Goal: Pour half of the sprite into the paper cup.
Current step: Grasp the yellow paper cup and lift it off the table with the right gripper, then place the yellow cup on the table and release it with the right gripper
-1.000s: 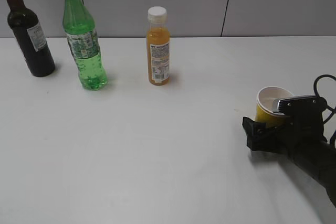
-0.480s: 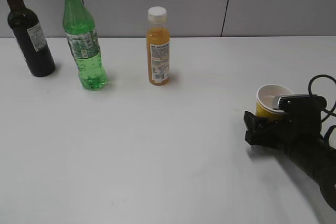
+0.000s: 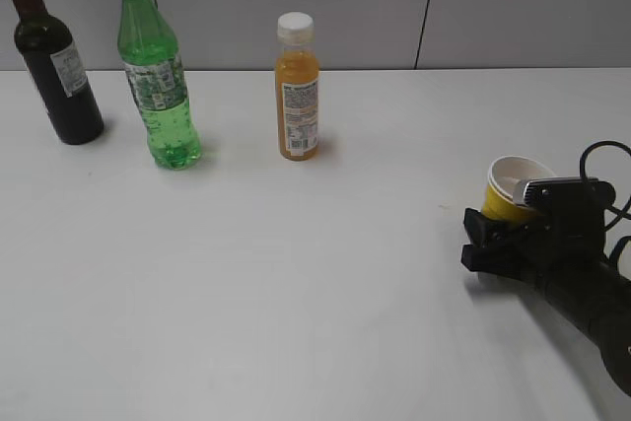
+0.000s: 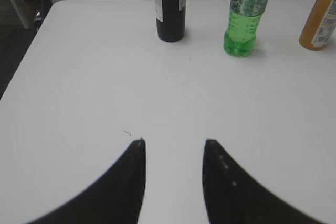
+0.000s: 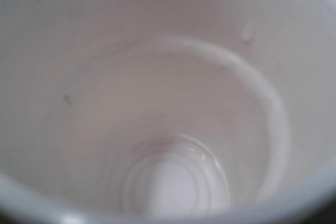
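Dark wine bottle (image 3: 54,61) upright at far 10 o'clock on white worktop (image 3: 296,273), white label facing right, orange juice bottle (image 3: 297,88) with white cap upright toward 12 o'clock, well apart from it, grey panelled wall (image 3: 345,2) behind both.

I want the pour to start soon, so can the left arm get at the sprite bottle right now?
Probably yes. The left end effector is open and holds nothing, and bare table lies between it and the sprite. The wine bottle stands apart to one side, leaving room.
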